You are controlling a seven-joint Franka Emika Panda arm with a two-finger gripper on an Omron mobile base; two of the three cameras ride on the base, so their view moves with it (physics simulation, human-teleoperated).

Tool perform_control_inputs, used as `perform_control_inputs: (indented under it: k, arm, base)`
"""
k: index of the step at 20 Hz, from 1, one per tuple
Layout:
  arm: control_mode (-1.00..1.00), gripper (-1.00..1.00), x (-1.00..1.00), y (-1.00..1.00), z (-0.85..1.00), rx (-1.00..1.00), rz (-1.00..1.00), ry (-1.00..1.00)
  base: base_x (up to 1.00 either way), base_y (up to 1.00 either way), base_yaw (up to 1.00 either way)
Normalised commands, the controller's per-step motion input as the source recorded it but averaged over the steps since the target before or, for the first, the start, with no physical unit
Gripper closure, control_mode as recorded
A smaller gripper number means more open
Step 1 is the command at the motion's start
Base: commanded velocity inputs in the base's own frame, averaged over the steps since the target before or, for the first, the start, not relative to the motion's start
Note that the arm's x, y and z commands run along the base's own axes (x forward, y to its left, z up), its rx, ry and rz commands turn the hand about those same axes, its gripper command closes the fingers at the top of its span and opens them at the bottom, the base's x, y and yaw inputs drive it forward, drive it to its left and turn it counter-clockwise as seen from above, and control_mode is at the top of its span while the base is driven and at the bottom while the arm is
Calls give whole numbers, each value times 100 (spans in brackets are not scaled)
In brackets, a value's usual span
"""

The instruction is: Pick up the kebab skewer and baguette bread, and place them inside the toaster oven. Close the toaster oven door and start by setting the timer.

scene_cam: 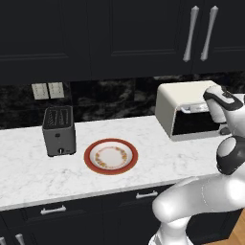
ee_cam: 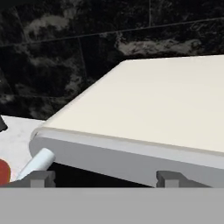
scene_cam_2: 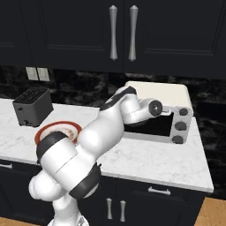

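Observation:
The cream-white toaster oven stands at the right end of the counter, and its flat top lies just ahead of the hand. Its door is a dark glass panel facing the room, with the pale end of the bar handle showing. My gripper hangs at the oven's upper front edge. It is open, with the fingertips far apart and nothing between them. My wrist is in front of the oven. The kebab skewer and baguette bread are out of view.
A red-rimmed plate with nothing on it lies mid-counter. A dark grey slot toaster stands left of it. Dark cabinets with long handles hang overhead, and a dark tiled wall backs the white marble counter.

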Motion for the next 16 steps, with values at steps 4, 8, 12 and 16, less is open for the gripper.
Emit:
perform_control_inputs:
  k: [4, 8, 12, 16]
  arm:
    - [-100, -100, 35, 32, -62, -13, -5, -1]
    - [-100, -100, 33, 41, -70, -12, -5, -3]
    - [-100, -100, 31, 41, -66, -12, -5, -3]
    - [-100, -100, 26, 10, 0, -7, -1, -5]
  base:
    - [0, 0, 0]
    - [0, 0, 0]
    - [0, 0, 0]
    - [0, 0, 0]
